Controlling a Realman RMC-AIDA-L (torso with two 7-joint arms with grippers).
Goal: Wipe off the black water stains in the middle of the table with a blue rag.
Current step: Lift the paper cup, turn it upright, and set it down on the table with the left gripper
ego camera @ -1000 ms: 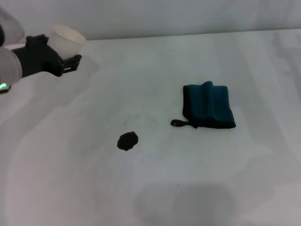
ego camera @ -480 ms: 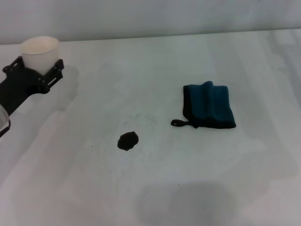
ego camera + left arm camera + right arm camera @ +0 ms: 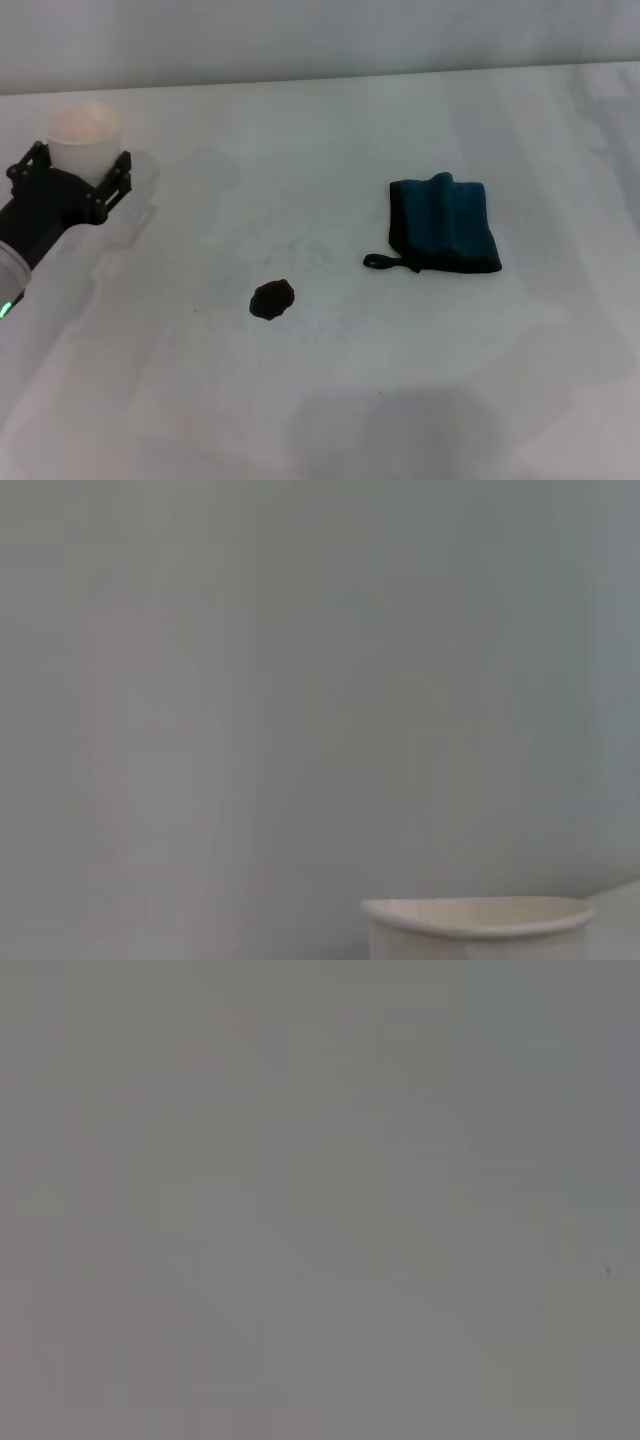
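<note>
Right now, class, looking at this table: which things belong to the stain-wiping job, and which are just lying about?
Belongs to the job:
- black water stain
- blue rag
- table

Not part of it:
- white paper cup, gripped by the left gripper at the table's far left

I see my left arm entering the head view at the far left edge, reaching up and away toward the upper left of the frame. Its black wrist section ends in the left claw (image 3: 72,170), whose black fingers (image 3: 118,172) sit on either side of a white paper cup (image 3: 84,131) and are closed against its wall. A small green indicator lights the arm's pale sleeve at the left edge. The left wrist view shows only the cup's rim. My right arm appears in no view.
</note>
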